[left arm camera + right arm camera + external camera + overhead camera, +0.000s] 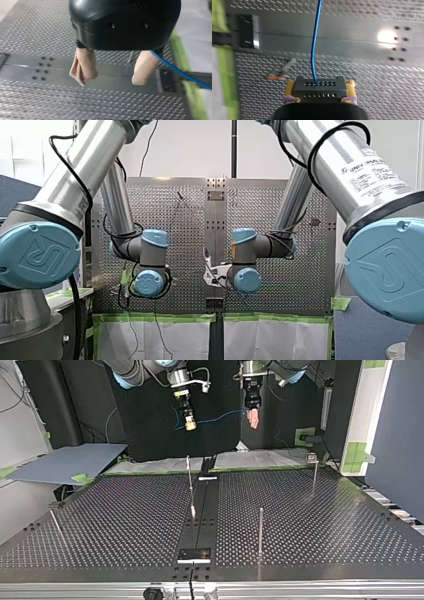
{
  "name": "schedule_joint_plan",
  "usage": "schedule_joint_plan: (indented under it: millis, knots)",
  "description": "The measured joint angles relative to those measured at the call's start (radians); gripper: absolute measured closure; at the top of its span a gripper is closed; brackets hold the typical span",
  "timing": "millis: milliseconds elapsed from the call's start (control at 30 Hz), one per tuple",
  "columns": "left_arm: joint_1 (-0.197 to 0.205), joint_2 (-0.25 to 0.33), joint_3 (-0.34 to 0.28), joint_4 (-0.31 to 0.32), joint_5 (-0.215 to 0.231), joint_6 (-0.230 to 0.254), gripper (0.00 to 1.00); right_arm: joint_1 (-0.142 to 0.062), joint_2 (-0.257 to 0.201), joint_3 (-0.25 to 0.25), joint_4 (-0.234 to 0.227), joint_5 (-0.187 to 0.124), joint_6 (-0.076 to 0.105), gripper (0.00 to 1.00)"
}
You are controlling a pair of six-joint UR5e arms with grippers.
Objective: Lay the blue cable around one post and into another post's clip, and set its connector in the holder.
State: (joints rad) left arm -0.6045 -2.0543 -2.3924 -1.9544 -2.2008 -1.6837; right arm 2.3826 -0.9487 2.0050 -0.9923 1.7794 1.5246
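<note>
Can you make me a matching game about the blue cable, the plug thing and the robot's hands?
Things:
1. connector
2. left hand
3. blue cable
4. tape strip

Clues:
A. green
B. open, with beige pads
C. strung through the air between both hands
D. pinched in the right hand

Pairs: 1-D, 2-B, 3-C, 4-A.

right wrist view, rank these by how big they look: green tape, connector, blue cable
1. green tape: a blurred band that runs the whole height of the view.
2. connector: a broad block, though its nearness to the camera enlarges it.
3. blue cable: long but thin.
</note>
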Motion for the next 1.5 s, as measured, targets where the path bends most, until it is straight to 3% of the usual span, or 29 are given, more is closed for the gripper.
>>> schedule_joint_plan:
  millis: [100,233,567,700,900,1233,1500]
  knots:
    - [-0.027,-0.021,0.000,-0.027,-0.003,-0.011,0.00,0.000,0.026,0.000,0.025,-0.026,0.015,1.00]
    - [-0.049,-0.030,0.000,-0.044,-0.004,-0.015,0.00,0.000,0.044,-0.001,0.058,-0.046,0.021,1.00]
    - [-0.055,-0.034,-0.001,-0.050,-0.003,-0.016,0.00,0.000,0.049,-0.001,0.073,-0.050,0.022,1.00]
    - [-0.056,-0.026,-0.003,-0.056,0.021,-0.013,0.00,-0.004,0.039,0.009,0.078,-0.047,0.022,1.00]
    - [-0.055,0.021,0.002,-0.090,0.057,0.014,0.00,-0.002,0.002,0.019,0.092,-0.044,0.054,1.00]
    - [-0.034,0.103,0.069,-0.169,0.048,-0.026,0.00,-0.010,-0.076,-0.038,0.157,-0.105,0.131,1.00]
    - [-0.016,0.172,0.138,-0.238,0.051,-0.083,0.00,-0.023,-0.140,-0.101,0.221,-0.114,0.143,1.00]
